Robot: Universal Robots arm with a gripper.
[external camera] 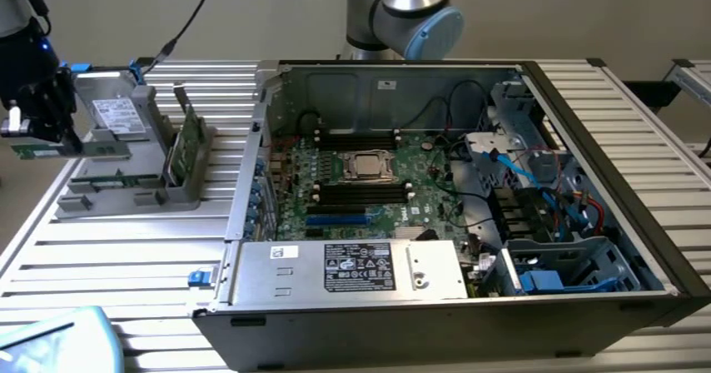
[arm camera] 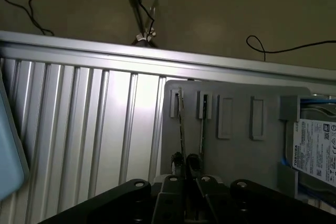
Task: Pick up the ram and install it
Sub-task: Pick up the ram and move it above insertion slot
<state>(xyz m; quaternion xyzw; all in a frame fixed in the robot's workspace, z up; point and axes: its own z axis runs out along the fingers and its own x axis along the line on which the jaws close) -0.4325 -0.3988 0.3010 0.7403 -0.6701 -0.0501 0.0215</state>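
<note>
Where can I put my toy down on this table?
On the bare ribbed metal table between the grey plastic parts holder, the open black computer case and the pale blue thing. The case's inside is crowded.

the hard drive label (arm camera: 316, 149) reads "toshiba" in vertical lettering.

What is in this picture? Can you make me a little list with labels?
gripper: shut on the ram, over the grey holder
place: the exterior view's left
also in holder: hard drive, green card
computer case: open, lying on the slatted table
motherboard: inside the case, processor in the middle
</note>
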